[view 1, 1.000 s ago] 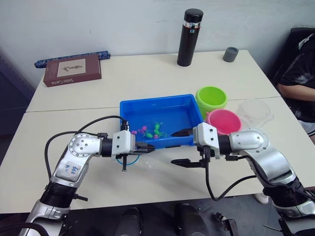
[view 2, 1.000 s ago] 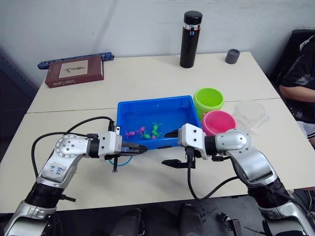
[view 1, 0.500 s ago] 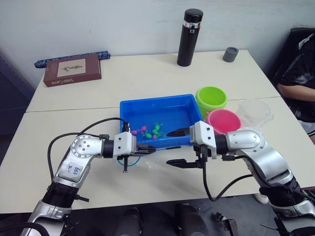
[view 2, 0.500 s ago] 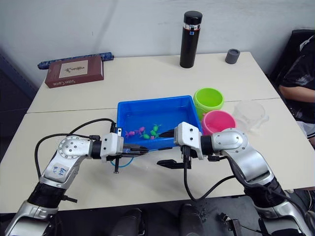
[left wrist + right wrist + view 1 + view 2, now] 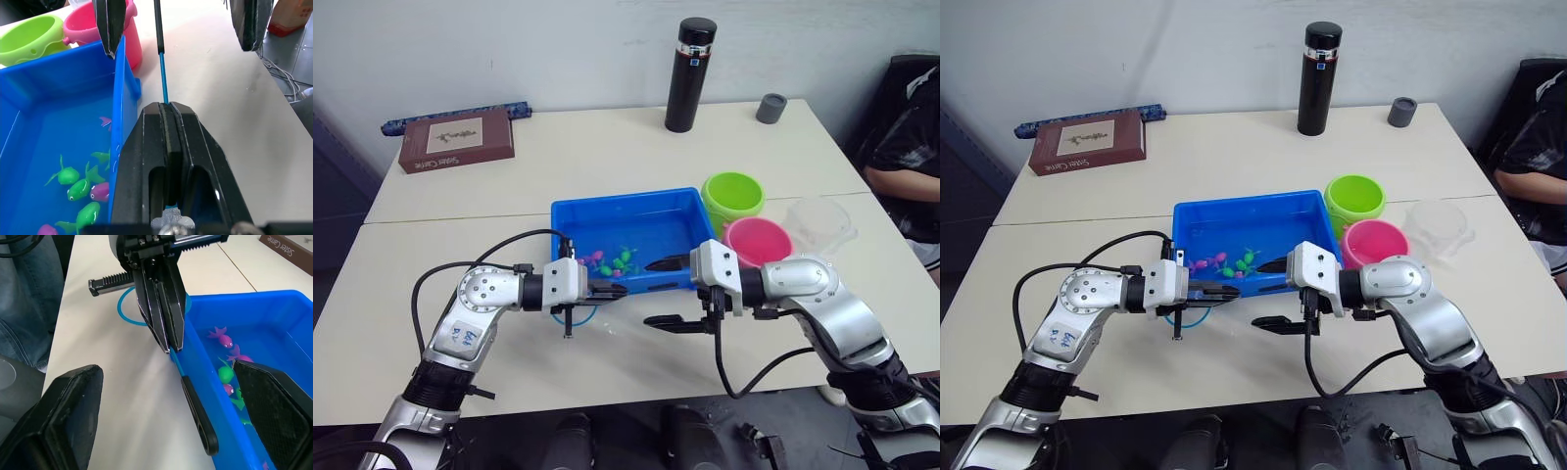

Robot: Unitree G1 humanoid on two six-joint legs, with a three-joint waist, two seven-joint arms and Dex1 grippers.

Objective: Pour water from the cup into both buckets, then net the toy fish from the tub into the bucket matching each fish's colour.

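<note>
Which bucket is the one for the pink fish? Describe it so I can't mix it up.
Start at the blue tub mid-table. Two buckets stand off its right end; the pink bucket is the nearer one, touching the lime green bucket behind it.

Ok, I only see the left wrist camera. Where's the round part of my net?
Observer: The net's blue hoop is back under the left hand, outside the tub, by its near wall.
Operator: Where did the see-through cup go?
Observer: The cup stands upright beside the pink bucket, on the side away from the tub.
Operator: Is anybody close by?
Observer: Yes, a person sits at the table's right edge, just past the cup.
</note>
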